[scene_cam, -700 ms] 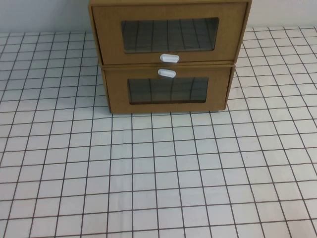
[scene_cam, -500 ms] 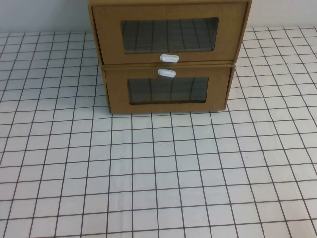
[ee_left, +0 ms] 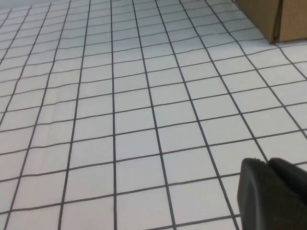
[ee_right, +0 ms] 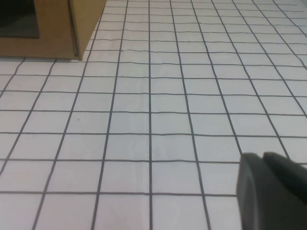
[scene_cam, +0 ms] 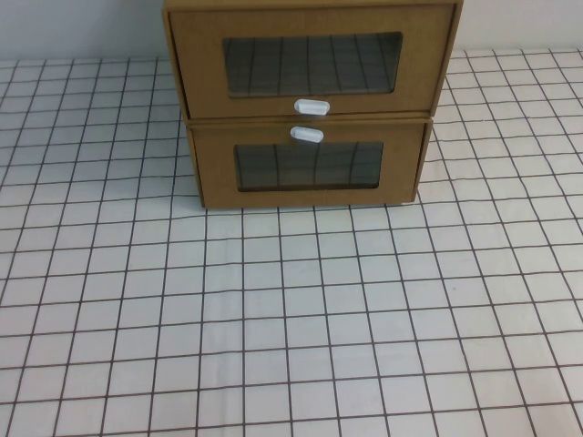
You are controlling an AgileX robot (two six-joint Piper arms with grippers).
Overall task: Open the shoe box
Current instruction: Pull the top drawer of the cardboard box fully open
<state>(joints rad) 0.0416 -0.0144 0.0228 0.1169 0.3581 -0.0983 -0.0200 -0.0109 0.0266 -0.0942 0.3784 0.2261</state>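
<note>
Grippers were caught only by their own wrist cameras, nearest the robot and outside the high view. The left gripper (ee_left: 267, 165) was held above the surface (scene_cam: 291, 364), its dark fingers (ee_left: 252, 191) pressed together and empty. The right gripper (ee_right: 263, 159) was held likewise above the surface, closed on nothing. A white cloth (scene_cam: 182, 300) ruled in black squares was spread over the surface. Farther back, two brown cardboard boxes were stacked: the lower shoe box (scene_cam: 401, 173) was set on the cloth and the upper shoe box (scene_cam: 196, 55) was set on top of it. A dark window and a white handle were carried on each front, the upper handle (scene_cam: 311, 106) just above the lower handle (scene_cam: 307, 135). Both fronts were shut.
</note>
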